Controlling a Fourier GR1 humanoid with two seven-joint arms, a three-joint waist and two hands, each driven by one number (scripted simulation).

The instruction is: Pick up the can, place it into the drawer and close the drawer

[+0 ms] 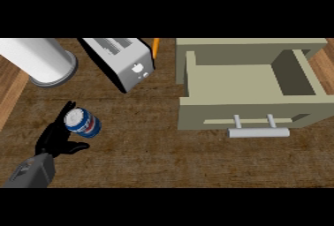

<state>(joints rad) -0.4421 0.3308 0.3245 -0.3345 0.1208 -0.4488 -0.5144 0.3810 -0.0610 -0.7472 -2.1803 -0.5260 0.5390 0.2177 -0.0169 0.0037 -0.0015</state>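
Note:
A blue, white and red can (83, 123) stands on the wooden counter at the left. My left hand (55, 139) comes in from the lower left and lies against the can's left side. Its fingers (67, 108) reach straight up past the can, and the thumb sticks out to the right just below it, so the hand is open. At the right, the beige drawer (248, 115) is pulled out, with nothing inside it. Its grey bar handle (259, 132) faces me. My right hand is out of view.
A silver toaster (125, 62) stands at the back, between the can and the drawer. A white cylinder (39, 59) on a grey base stands at the back left. A thin orange object (157, 47) shows behind the toaster.

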